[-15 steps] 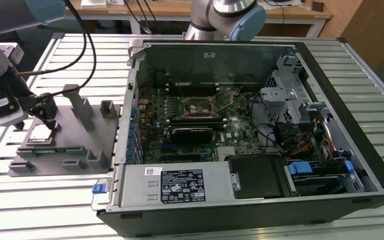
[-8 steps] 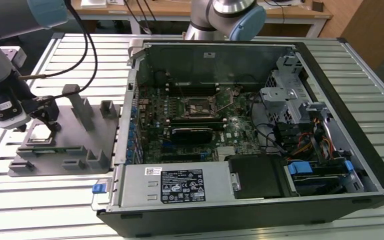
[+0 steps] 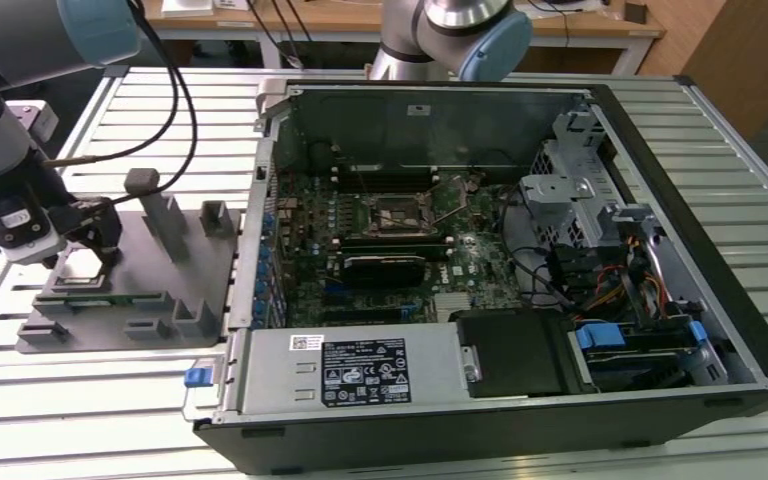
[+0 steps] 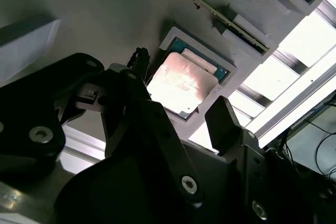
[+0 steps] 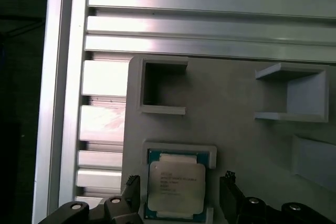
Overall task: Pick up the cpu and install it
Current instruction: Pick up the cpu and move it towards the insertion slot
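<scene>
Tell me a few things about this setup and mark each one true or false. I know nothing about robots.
1. The cpu lies in a recess of the grey tray. True.
2. The tool is shut on the cpu. False: its fingers stand open, one on each side of the cpu, with a gap to it.
3. The computer case is closed by a side panel. False: it lies open, and its board shows.
4. The tray stands on the slatted table, at the exterior view's left of the case. True.
</scene>
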Tool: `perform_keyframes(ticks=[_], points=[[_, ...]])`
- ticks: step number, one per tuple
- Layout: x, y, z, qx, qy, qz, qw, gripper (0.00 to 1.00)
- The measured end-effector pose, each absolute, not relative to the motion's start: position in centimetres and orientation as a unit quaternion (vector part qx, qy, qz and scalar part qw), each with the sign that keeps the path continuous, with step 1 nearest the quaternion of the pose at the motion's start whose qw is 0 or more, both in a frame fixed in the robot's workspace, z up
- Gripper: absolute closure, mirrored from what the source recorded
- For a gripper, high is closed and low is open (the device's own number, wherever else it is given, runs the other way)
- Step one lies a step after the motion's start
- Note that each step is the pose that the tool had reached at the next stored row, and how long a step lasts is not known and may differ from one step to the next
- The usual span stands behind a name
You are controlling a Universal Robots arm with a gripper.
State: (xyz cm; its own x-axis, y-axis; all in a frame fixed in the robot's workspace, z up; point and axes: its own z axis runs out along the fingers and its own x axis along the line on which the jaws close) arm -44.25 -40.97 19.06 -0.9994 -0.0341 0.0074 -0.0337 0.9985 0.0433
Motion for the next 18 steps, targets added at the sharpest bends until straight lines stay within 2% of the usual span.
perform_keyframes(ticks=[3, 4, 5, 6, 17, 18], points=[[-44.27, -40.96, 18.92, 0.017, -1.000, -0.022, 0.003, 0.31], [-44.29, -40.96, 18.89, 0.017, -1.000, -0.022, 0.003, 0.37], [-44.29, -40.96, 18.87, 0.017, -1.000, -0.022, 0.003, 0.37], [-44.30, -40.96, 18.86, 0.017, -1.000, -0.022, 0.003, 0.44], [-44.35, -40.96, 18.84, 0.017, -1.000, -0.022, 0.003, 0.43], [-44.36, -40.96, 18.84, 0.017, -1.000, -0.022, 0.003, 0.37]])
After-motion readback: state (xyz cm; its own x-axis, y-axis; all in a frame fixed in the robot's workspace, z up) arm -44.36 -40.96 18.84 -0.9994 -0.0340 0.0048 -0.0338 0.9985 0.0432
